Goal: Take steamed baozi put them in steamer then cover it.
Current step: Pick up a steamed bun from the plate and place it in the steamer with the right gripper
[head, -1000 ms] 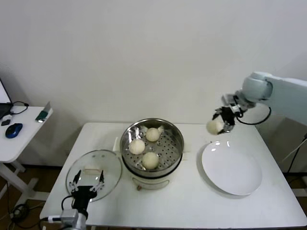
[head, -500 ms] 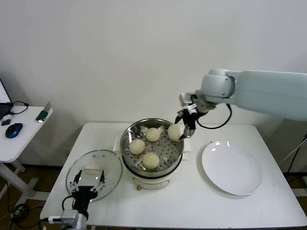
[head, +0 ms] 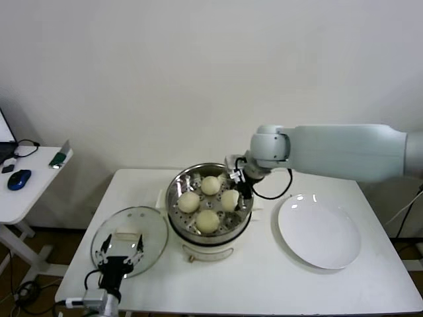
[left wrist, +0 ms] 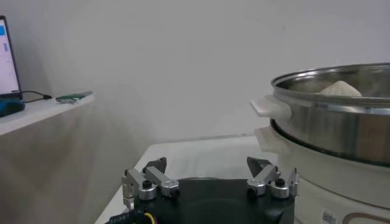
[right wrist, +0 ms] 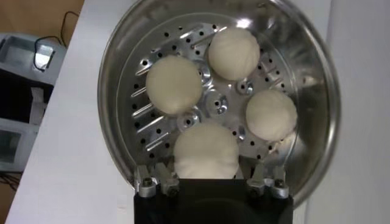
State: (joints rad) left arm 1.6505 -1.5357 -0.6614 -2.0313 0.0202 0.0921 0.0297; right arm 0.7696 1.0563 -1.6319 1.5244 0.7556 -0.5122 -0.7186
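A white worktop [head: 264,277] stands against a pale wall, carrying three things in a row. A steel steamer [head: 209,232] on a cream base sits at the middle, a glass lid [head: 129,236] with a cream handle lies flat near the left front corner just beside it, and a bare white plate [head: 319,232] lies to the right. A smaller white side desk [head: 26,188] stands apart at the far left, bearing a blue mouse [head: 19,179] and a cable.

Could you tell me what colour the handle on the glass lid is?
Cream-white; the handle on the lid shows best in the head view.
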